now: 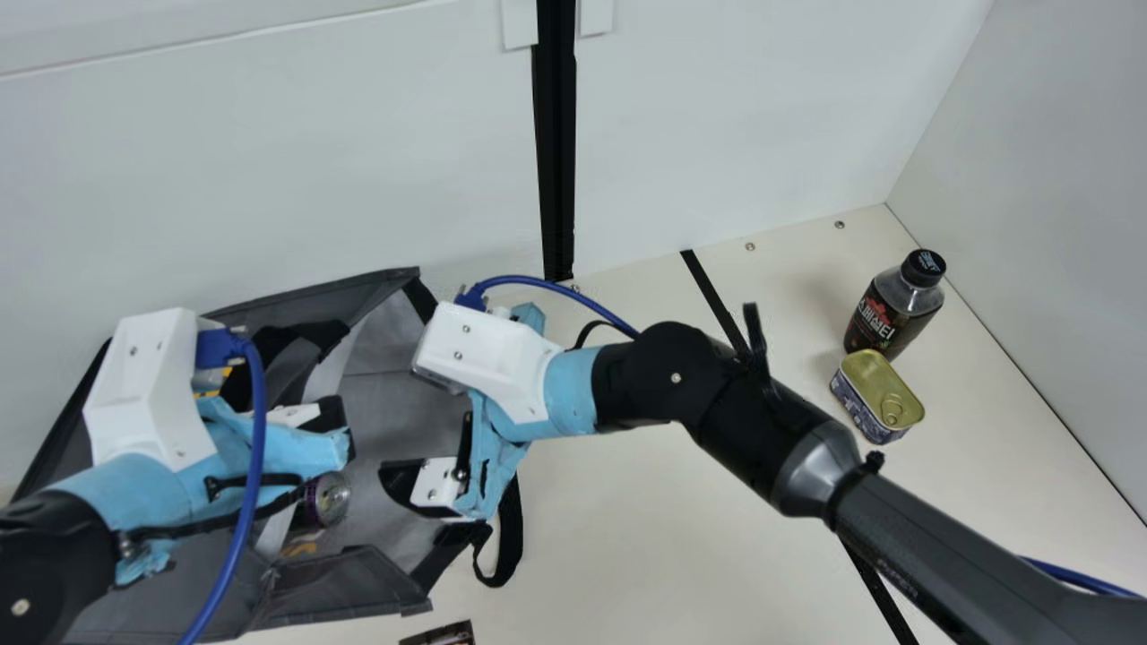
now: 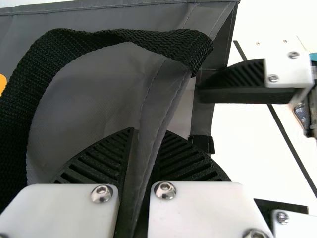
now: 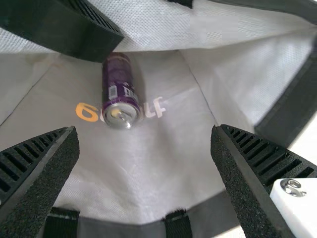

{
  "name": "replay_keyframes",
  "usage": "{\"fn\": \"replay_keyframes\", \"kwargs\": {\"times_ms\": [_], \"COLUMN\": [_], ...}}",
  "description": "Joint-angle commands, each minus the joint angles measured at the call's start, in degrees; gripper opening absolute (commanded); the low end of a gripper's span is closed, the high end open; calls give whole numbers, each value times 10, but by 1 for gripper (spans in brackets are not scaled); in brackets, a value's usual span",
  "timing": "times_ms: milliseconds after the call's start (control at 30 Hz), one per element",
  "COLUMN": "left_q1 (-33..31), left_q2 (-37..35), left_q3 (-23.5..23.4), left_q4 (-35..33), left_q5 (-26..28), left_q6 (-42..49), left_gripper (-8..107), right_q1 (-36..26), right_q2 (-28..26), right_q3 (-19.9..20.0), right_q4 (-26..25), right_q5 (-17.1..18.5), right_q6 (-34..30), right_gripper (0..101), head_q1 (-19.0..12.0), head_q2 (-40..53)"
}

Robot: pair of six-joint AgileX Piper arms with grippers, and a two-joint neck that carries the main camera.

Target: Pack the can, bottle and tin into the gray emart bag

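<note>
One of the three items, the can (image 3: pixel 119 91), lies on its side inside the gray emart bag (image 1: pixel 358 297). The bottle (image 1: pixel 896 309) and tin (image 1: pixel 878 394) rest on the desk (image 1: pixel 645 520), well to the right of the bag. Left gripper (image 2: pixel 148 131): fingers closed on a fold of the bag's wall. Right gripper (image 3: pixel 143 129): fingers spread, nothing between them, at the bag's open mouth. Judged step: can loaded; bottle and tin remain to be packed. Next, raise the right gripper clear of the bag, move it rightward and grasp the bottle or tin (either order appears workable). The left gripper should hold the wall during loading, since a slack wall could obstruct entry.
</note>
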Motion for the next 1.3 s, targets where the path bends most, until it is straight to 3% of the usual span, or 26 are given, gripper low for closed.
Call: {"fn": "replay_keyframes", "kwargs": {"times_ms": [0, 600, 1267], "left_q1": [0, 0, 0], "left_q2": [0, 0, 0], "left_q3": [0, 0, 0], "left_q4": [0, 0, 0], "left_q5": [0, 0, 0], "left_q6": [0, 0, 0], "left_gripper": [10, 10, 10], "right_q1": [-3, -35, -64], "right_q2": [-7, -78, -135], "right_q3": [3, 40, 55], "right_q4": [-3, -57, -126], "right_q5": [1, -1, 2], "right_q6": [4, 65, 140], "right_gripper": [91, 91, 91], "head_q1": [-13, -13, -13], "head_q2": [0, 0, 0]}}
